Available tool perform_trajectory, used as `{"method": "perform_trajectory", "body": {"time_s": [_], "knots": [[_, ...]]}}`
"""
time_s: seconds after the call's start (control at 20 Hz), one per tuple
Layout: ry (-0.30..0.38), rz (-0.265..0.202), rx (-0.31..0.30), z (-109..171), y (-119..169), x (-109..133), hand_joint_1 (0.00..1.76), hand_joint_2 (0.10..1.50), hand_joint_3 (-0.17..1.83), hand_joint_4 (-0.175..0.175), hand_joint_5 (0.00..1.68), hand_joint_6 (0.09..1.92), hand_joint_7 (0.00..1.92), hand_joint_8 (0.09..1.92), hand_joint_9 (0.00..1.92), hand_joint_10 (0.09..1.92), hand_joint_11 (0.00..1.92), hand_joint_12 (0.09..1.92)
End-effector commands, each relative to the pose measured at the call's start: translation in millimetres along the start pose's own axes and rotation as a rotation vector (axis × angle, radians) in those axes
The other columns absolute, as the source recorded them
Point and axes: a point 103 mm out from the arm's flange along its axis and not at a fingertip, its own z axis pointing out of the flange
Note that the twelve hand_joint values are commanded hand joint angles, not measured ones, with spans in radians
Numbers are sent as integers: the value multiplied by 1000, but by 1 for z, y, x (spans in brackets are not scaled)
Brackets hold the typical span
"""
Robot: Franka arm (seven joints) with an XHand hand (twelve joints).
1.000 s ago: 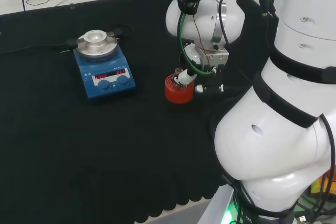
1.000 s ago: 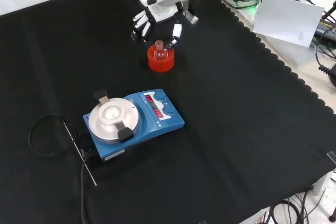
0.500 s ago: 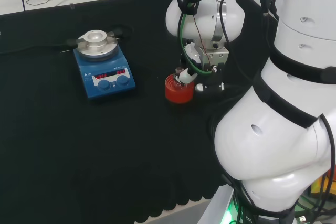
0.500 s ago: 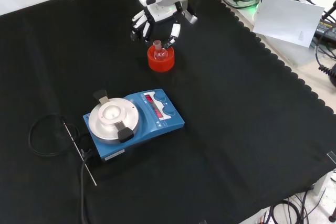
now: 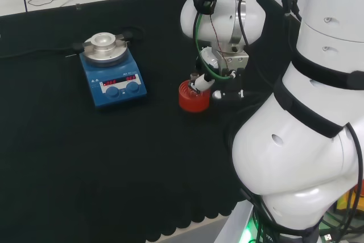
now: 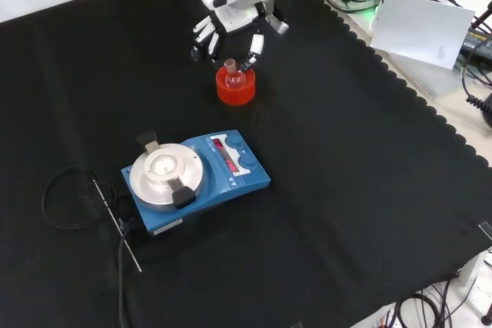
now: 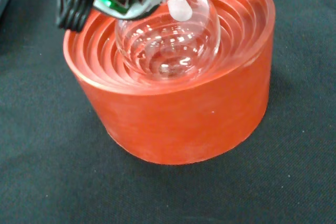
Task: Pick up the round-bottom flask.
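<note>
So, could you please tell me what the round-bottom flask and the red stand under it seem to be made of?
The round-bottom flask looks like clear glass: the stand's ribs show through its bulb, with bright glints. The red stand looks like matte moulded plastic or rubber, opaque, with concentric ribs inside; which one is unclear.

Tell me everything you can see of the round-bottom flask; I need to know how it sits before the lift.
The round-bottom flask is clear glass, with a round bulb that looks empty and a short neck. It stands upright, neck up, its bulb seated in the hollow of the red ribbed stand on the black cloth, beyond the blue hotplate in the front view. The hand is right over it with fingers at either side of the neck; whether they already touch the glass is unclear.
</note>
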Motion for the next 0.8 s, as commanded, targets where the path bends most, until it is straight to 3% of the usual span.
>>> {"method": "perform_trajectory", "body": {"time_s": [0.05,0.8], "knots": [[4,-11,-6,-3,1,3,966,611,659,-73,852,853,299,724,532,671,263,1368],[1,-4,12,-2,3,4,945,613,666,-73,855,860,294,724,529,673,253,1371]]}}
